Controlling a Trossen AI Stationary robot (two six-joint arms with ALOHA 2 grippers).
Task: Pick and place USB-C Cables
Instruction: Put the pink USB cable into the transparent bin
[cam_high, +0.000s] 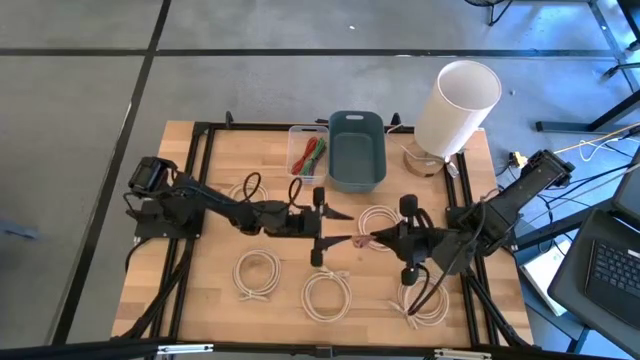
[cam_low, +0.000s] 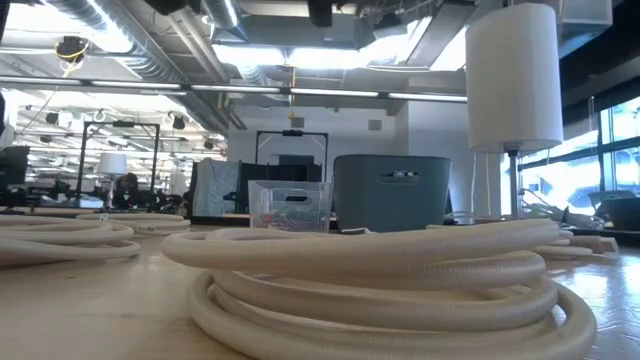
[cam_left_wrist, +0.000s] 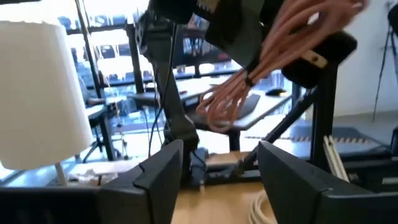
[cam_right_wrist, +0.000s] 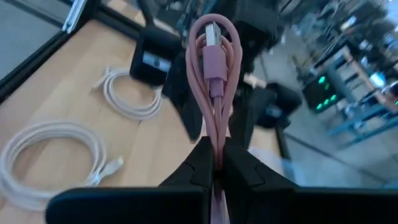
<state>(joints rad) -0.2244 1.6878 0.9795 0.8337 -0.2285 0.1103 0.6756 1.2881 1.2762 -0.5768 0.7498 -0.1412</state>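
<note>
My right gripper (cam_right_wrist: 217, 165) is shut on a pinkish-brown USB-C cable bundle (cam_right_wrist: 214, 81), held above the table's middle (cam_high: 362, 240). My left gripper (cam_left_wrist: 217, 180) stands open just left of it (cam_high: 343, 227), its fingers below and apart from the bundle's free loops (cam_left_wrist: 221, 109). Several cream-white coiled cables (cam_high: 257, 272) (cam_high: 328, 295) (cam_high: 380, 222) lie flat on the wooden table (cam_high: 200, 300). One coil (cam_low: 380, 290) fills the front of the low view, which shows neither gripper. Green and red bundles lie in a clear box (cam_high: 310, 152). My right gripper pinches one end of the pinkish-brown bundle (cam_right_wrist: 217, 142) between its two fingers, several strands together. The fingers come from the table's right side, slanting a little downward, and lie along the bundle. Its loops and a plug (cam_right_wrist: 214, 68) stick out past the fingertips, clear of the table.
A blue-grey bin (cam_high: 357, 150) stands at the back centre next to the clear box. A white lamp (cam_high: 455, 105) stands at the back right. A further coil (cam_high: 425, 300) lies under the right arm, and another (cam_high: 245, 190) under the left arm.
</note>
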